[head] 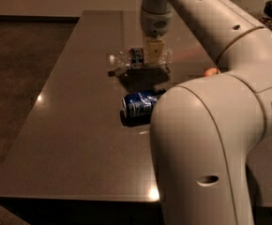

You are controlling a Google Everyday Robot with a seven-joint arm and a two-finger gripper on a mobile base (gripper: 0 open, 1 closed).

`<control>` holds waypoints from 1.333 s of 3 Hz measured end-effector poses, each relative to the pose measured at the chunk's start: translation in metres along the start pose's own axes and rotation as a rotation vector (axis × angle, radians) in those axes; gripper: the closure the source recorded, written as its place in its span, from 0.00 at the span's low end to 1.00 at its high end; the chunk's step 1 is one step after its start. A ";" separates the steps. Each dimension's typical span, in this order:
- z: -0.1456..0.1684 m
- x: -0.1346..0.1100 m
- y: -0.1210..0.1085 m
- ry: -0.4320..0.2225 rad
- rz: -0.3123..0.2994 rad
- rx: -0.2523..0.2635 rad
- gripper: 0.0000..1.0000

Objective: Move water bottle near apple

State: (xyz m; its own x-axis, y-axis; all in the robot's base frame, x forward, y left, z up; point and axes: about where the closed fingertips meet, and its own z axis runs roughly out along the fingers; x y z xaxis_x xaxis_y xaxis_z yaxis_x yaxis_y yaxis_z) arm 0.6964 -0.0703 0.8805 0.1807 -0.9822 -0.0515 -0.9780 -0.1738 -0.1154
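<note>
The grey table (79,125) is long and shiny. Above it the gripper (154,58) is clamped on the water bottle (134,58), which it holds sideways. The apple (212,71) is near (half hidden by the arm). The bottle could slip, or knock the apple so that it rolls.

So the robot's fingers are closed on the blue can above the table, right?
Not quite. The gripper has its fingers closed on the water bottle, not the blue can. The can lies apart from them, nearer the camera. The camera view shows this.
</note>
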 end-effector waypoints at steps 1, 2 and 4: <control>-0.005 0.031 0.022 -0.013 0.087 -0.020 1.00; -0.008 0.053 0.036 -0.014 0.157 -0.032 1.00; 0.001 0.077 0.042 0.004 0.279 -0.060 0.63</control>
State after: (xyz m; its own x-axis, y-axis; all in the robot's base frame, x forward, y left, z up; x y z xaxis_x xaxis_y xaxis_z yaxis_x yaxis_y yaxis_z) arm 0.6691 -0.1534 0.8702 -0.0968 -0.9929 -0.0694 -0.9943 0.0996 -0.0382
